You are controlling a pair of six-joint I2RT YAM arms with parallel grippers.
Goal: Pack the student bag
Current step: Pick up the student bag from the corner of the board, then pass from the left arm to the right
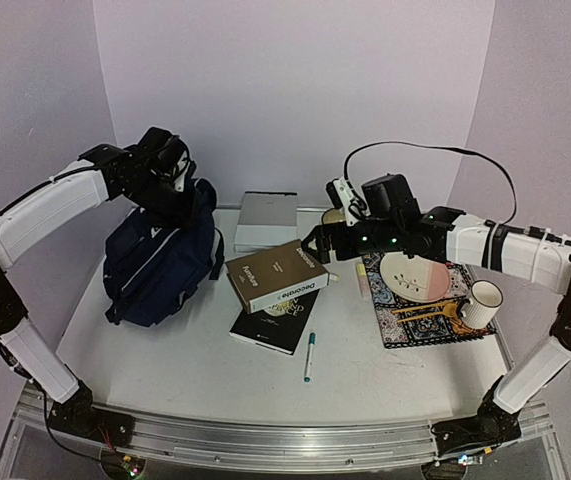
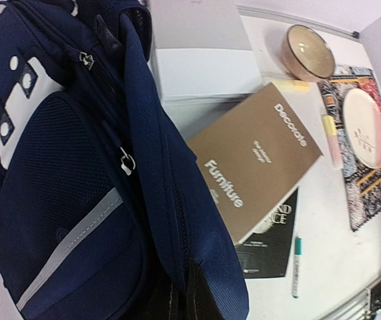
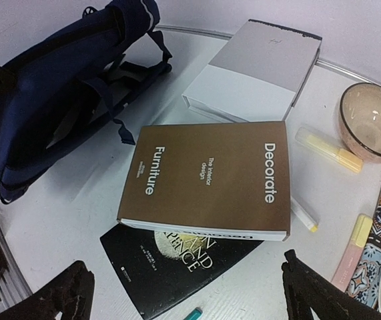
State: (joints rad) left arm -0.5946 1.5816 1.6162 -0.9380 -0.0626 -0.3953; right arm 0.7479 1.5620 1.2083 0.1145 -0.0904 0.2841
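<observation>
Up top, left pincer (image 1: 175,190) pinches student bag (image 1: 160,265); right pincer (image 3: 183,263) gapes

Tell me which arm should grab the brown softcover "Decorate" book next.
Right. The right end effector is open over the brown softcover book; the left end effector is shut on the navy fabric backpack, apparently holding it up.

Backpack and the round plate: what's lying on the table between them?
A brown book stacked on a black book, seen in the top view.
</observation>
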